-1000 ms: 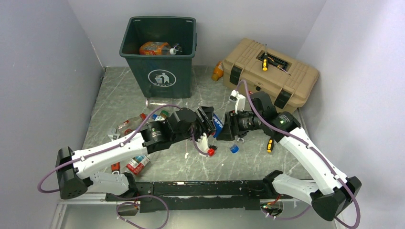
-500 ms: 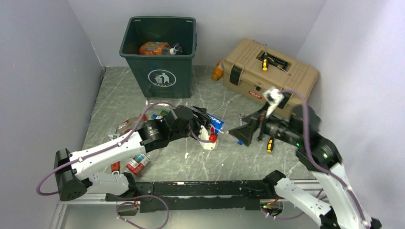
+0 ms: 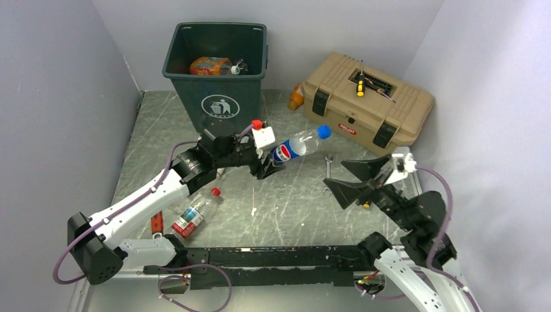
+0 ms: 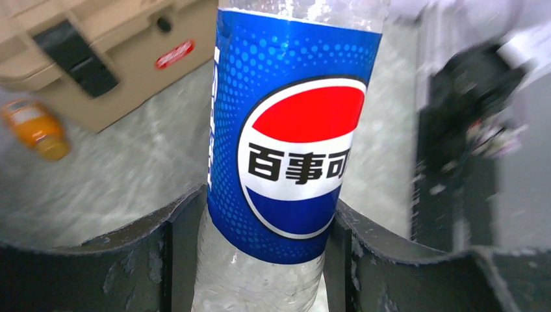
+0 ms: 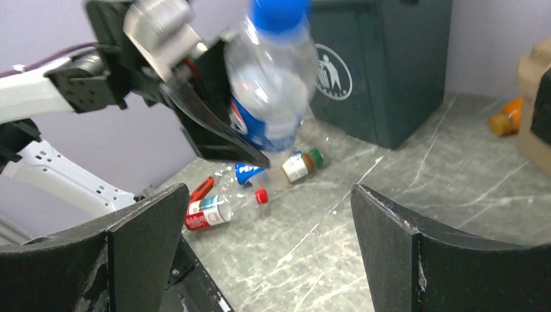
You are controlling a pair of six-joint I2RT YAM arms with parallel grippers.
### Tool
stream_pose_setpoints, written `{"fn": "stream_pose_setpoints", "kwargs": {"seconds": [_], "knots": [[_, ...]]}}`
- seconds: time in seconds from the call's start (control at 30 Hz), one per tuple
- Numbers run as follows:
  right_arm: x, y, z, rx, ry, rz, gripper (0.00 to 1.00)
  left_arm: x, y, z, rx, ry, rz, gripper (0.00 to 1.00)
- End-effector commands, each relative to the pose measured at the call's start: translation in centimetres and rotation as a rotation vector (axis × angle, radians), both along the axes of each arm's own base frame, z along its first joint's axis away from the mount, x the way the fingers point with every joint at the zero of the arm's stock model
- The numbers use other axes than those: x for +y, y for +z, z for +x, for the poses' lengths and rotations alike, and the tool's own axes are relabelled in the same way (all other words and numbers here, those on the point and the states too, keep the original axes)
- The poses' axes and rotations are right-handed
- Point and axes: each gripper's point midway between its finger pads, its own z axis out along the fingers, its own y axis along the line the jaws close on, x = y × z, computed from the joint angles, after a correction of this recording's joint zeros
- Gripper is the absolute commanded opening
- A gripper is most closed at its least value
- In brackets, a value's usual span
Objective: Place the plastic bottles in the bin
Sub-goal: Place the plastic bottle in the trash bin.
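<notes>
Clear Pepsi-labelled bottle (image 3: 300,144), blue cap, clamped low down by left gripper (image 3: 268,164), held above table (image 3: 292,211) near green bin (image 3: 195,97). Jaws of right gripper (image 3: 351,178) wide apart, empty.

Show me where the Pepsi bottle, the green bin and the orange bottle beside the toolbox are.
Pepsi bottle (image 3: 283,153), top external view, on its blue label.
green bin (image 3: 193,97), top external view, on its front wall.
orange bottle (image 3: 296,98), top external view, on its body.
</notes>
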Motion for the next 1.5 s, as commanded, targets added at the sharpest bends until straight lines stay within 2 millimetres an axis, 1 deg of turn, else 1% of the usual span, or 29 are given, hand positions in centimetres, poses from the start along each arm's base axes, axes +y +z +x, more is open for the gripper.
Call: {"fn": "stream_pose_setpoints", "kwargs": {"seconds": [0.0,0.03,0.13,0.17,0.2,0.3,0.43,0.47,0.53,0.63,0.73,0.83,0.97,1.07,1.13,1.2,1.27,1.3,1.37,1.43,1.47], "knots": [[1.6,1.4,1.0,-0.032,0.051,0.111,1.00,-2.6,8.6,-4.6,0.207,-0.187,-0.379,0.42],[2.0,1.9,1.0,-0.042,0.071,0.132,1.00,-2.8,9.5,-5.0,0.220,-0.211,-0.431,0.42],[3.0,3.7,0.8,-0.083,0.142,0.210,1.00,-3.2,10.5,-6.2,0.329,-0.268,-0.519,0.44],[3.3,4.8,0.5,-0.114,0.171,0.241,1.00,-3.3,10.4,-6.4,0.367,-0.284,-0.538,0.43],[3.6,5.4,0.3,-0.125,0.195,0.256,1.00,-3.4,10.7,-6.7,0.393,-0.301,-0.564,0.43],[4.5,6.7,0.5,-0.142,0.246,0.279,1.00,-3.8,10.8,-7.1,0.452,-0.341,-0.609,0.42],[5.7,6.9,1.7,-0.115,0.272,0.283,1.00,-3.8,10.6,-7.0,0.474,-0.340,-0.624,0.41],[6.2,6.6,2.5,-0.094,0.272,0.276,0.99,-3.8,10.6,-7.1,0.476,-0.341,-0.627,0.41],[6.9,6.7,3.0,-0.083,0.287,0.274,0.97,-3.8,10.5,-7.0,0.483,-0.337,-0.628,0.41],[7.6,6.8,3.6,-0.076,0.308,0.287,0.92,-4.0,10.4,-7.0,0.495,-0.344,-0.620,0.40],[8.3,7.1,4.1,-0.070,0.314,0.293,0.83,-4.2,10.2,-7.0,0.505,-0.343,-0.614,0.40],[9.1,7.5,4.1,-0.079,0.337,0.301,0.77,-4.3,9.7,-7.0,0.504,-0.323,-0.592,0.40],[10.2,7.8,4.2,-0.083,0.350,0.287,0.62,-4.6,9.3,-6.9,0.493,-0.300,-0.564,0.41],[10.5,7.5,4.4,-0.079,0.341,0.270,0.48,-4.5,9.2,-6.8,0.483,-0.280,-0.559,0.49],[10.3,7.4,4.3,-0.084,0.326,0.267,0.41,-4.3,9.1,-6.7,0.472,-0.262,-0.553,0.59],[9.7,7.4,4.1,-0.096,0.305,0.259,0.37,-4.0,9.0,-6.6,0.454,-0.245,-0.547,0.74],[9.1,7.3,3.8,-0.112,0.280,0.239,0.36,-3.3,9.3,-6.4,0.412,-0.210,-0.555,0.98],[8.8,7.2,3.8,-0.115,0.264,0.223,0.36,-2.9,9.5,-6.1,0.390,-0.175,-0.565,0.99],[8.1,6.4,3.6,-0.111,0.232,0.174,0.36,-1.2,10.5,-5.1,0.298,-0.067,-0.586,1.00],[7.7,4.6,3.8,-0.078,0.197,0.101,0.35,0.9,12.2,-4.4,0.181,0.025,-0.585,0.99],[7.4,3.9,3.9,-0.068,0.179,0.076,0.35,1.7,13.4,-4.3,0.135,0.048,-0.590,0.99]]}}
